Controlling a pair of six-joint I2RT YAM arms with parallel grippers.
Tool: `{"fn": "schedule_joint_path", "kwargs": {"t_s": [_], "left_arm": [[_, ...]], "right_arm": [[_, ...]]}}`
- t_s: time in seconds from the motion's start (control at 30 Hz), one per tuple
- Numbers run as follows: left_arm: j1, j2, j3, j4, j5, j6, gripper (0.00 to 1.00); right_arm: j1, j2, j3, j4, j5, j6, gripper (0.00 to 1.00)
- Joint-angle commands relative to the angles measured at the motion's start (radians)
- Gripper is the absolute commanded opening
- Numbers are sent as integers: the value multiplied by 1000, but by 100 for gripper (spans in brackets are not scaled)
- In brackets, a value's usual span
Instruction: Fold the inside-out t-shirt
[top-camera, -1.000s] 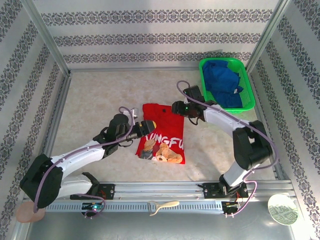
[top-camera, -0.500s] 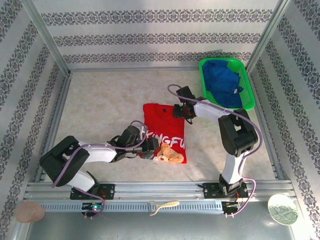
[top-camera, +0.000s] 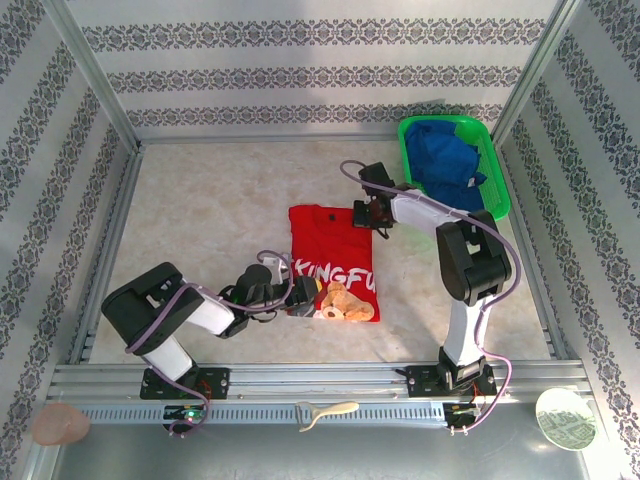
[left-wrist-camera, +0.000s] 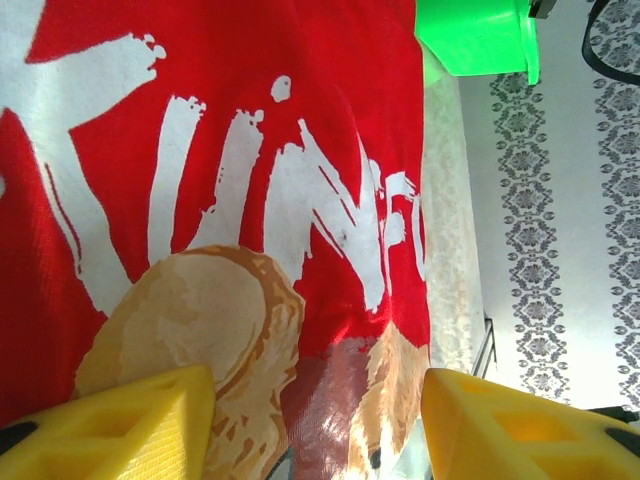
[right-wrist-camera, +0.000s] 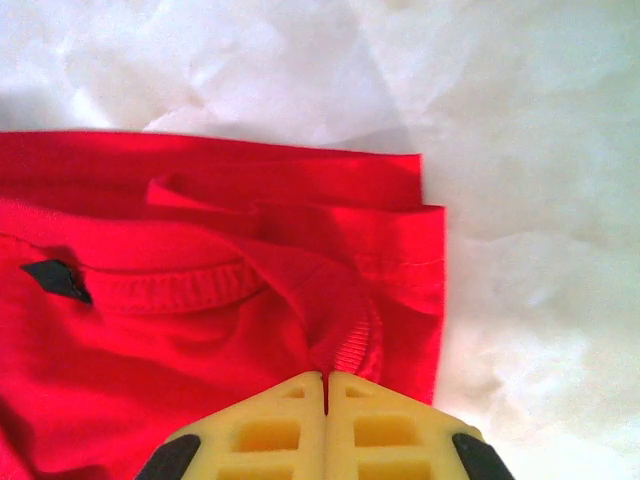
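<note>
- The step in hand looks like taking the inside-out t-shirt (top-camera: 335, 255) by two opposite corners for a fold. The right claw (top-camera: 363, 215) is at its far right corner and the left claw (top-camera: 303, 296) at its near left corner.
- To do it well, the left claw should close on the cloth's edge itself and take every layer, not just the top one, before either arm lifts.
- Both arms should then rise together and travel at one pace, so the cloth is taut between them and the fold line comes out straight.
- The right claw's bite is narrow, on a bunched ridge beside the collar (right-wrist-camera: 180, 285). A hard tug could pull it free, so a gentle lift seems wise.
- Right claw (right-wrist-camera: 326, 385): the fingers are pressed together, clamped on that ridge of red cloth.
- Left claw (left-wrist-camera: 312, 390): the fingers are apart, with printed cloth lying between them. Whether the pads touch the cloth I cannot tell.
- The t-shirt lies flat as a narrow rectangle about the middle of the surface (top-camera: 200, 210), a little toward the near edge, with its white print (top-camera: 340, 275) facing up.
- The green basket (top-camera: 497, 205) holding the blue garment (top-camera: 445, 165) sits in the far right corner of the surface, near the right arm and apart from the shirt.
</note>
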Motion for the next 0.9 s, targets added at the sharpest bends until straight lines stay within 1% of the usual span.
{"fn": "schedule_joint_path", "kwargs": {"t_s": [0.0, 0.27, 0.3, 0.37, 0.43, 0.47, 0.5, 0.57, 0.63, 0.67, 0.73, 0.77, 0.87], "left_arm": [[-37, 102, -58, -176, -7, -41, 57], [-49, 171, -69, -74, -8, -72, 57], [-49, 169, -61, -69, -7, -75, 57], [-49, 149, -34, -84, 2, -76, 57], [-49, 98, 10, -138, 4, -70, 58], [-49, 69, 36, -180, 8, -59, 59], [-49, 23, 78, -258, 9, -33, 61], [-48, -64, 163, -425, 0, 33, 65], [-37, -142, 259, -586, -17, 108, 74], [-28, -168, 301, -649, -21, 141, 76], [10, -210, 393, -775, -24, 203, 80], [33, -219, 427, -824, -21, 223, 82], [147, -199, 541, -995, 3, 296, 84]], "right_arm": [[-34, -13, 67, -20, 35, -19, 0], [-49, 113, 152, -62, 36, -9, 0], [-51, 122, 153, -65, 28, -8, 4], [-52, 113, 144, -68, 25, -9, 24], [-58, 79, 119, -66, 24, -9, 40], [-60, 55, 105, -60, 23, -9, 46], [-63, 23, 85, -52, 22, -5, 52], [-64, -36, 56, -43, 6, 3, 58], [-66, -97, 26, -35, -15, 11, 62], [-68, -118, 13, -33, -25, 14, 64], [-68, -165, -28, -12, -42, 25, 68], [-70, -177, -44, 0, -53, 31, 69], [-74, -185, -72, 27, -80, 36, 72]]}}
